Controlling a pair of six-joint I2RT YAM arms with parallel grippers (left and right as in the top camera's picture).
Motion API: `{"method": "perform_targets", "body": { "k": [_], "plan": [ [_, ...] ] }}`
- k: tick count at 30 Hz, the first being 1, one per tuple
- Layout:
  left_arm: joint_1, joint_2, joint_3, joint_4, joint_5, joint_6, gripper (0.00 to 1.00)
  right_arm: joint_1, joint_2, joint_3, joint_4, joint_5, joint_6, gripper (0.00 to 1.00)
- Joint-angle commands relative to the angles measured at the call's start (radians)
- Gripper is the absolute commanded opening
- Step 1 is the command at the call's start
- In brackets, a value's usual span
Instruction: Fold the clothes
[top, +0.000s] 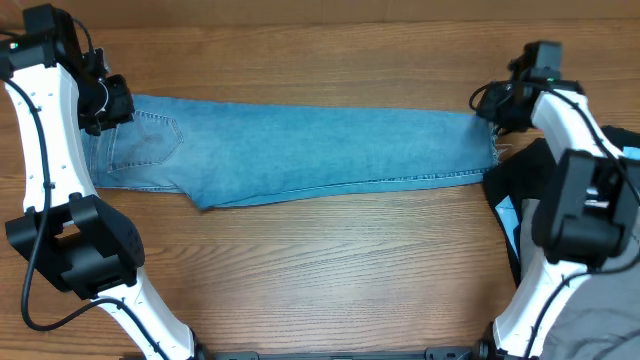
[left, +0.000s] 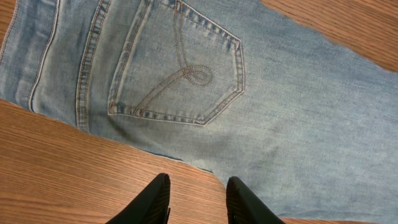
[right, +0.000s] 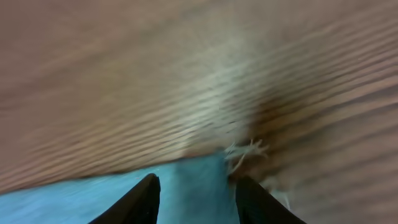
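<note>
Light-blue denim jeans (top: 300, 155) laid flat, left fingers (left: 153, 200) and right fingers (right: 138, 198) spread empty; frayed hem (right: 245, 152) should be pinched squarely.

A warm brown wood-grain bench (top: 330, 270) fills the whole overhead view, edge to edge. Its surface is flat and smooth, with fine darker streaks running lengthwise from left to right and a few wavy, flame-shaped figures in the grain towards the near side. The light is soft and even, falling from above; shadows on the wood are faint and short, and the far strip of the top looks slightly paler than the near part. In the left wrist view the grain shows crisp, slanting across the picture in thin reddish-brown lines. In the right wrist view the same wood is blurred, with a pale sheen across its middle.
</note>
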Motion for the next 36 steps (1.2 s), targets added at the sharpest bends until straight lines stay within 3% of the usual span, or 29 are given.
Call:
{"method": "perform_targets", "body": {
  "k": [1, 4, 9, 11, 25, 36],
  "plan": [
    [0.002, -0.020, 0.017, 0.001, 0.011, 0.020, 0.34, 0.002, 0.048, 0.016, 0.029, 0.020, -0.001, 0.43],
    [0.002, -0.020, 0.017, 0.000, 0.011, 0.019, 0.34, 0.002, 0.073, 0.016, 0.035, 0.027, -0.001, 0.40],
    [0.002, -0.020, 0.017, 0.000, 0.011, 0.019, 0.35, 0.002, 0.085, 0.016, 0.028, 0.028, -0.006, 0.08],
    [0.002, -0.020, 0.017, 0.000, 0.011, 0.020, 0.35, -0.002, 0.080, 0.018, 0.016, 0.027, -0.008, 0.04],
    [0.002, -0.020, 0.017, 0.006, 0.000, 0.020, 0.34, -0.011, -0.194, 0.019, -0.092, 0.027, -0.008, 0.04],
    [0.009, -0.019, 0.017, 0.142, -0.034, 0.019, 0.39, -0.011, -0.333, 0.019, -0.139, 0.027, -0.008, 0.04]
  ]
}}
